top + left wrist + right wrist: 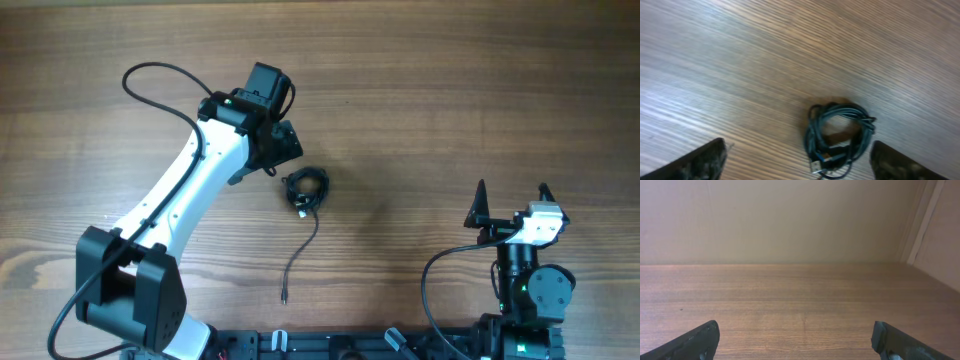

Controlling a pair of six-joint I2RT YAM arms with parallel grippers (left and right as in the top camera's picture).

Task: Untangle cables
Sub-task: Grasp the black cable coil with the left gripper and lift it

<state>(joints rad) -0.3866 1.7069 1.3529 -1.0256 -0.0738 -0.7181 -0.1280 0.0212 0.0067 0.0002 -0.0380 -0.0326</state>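
Observation:
A dark tangled cable (305, 188) lies coiled on the wooden table, with one loose end trailing down to a plug (285, 297). In the left wrist view the coil (840, 132) lies between my fingertips, a USB plug showing at its lower edge. My left gripper (283, 147) is open, just up and left of the coil, not touching it. My right gripper (511, 203) is open and empty at the right front, far from the cable.
The table's wood top (450, 90) stretches all around. A beige wall (790, 220) stands behind the table in the right wrist view. The arm bases and a black rail (340, 345) sit along the front edge.

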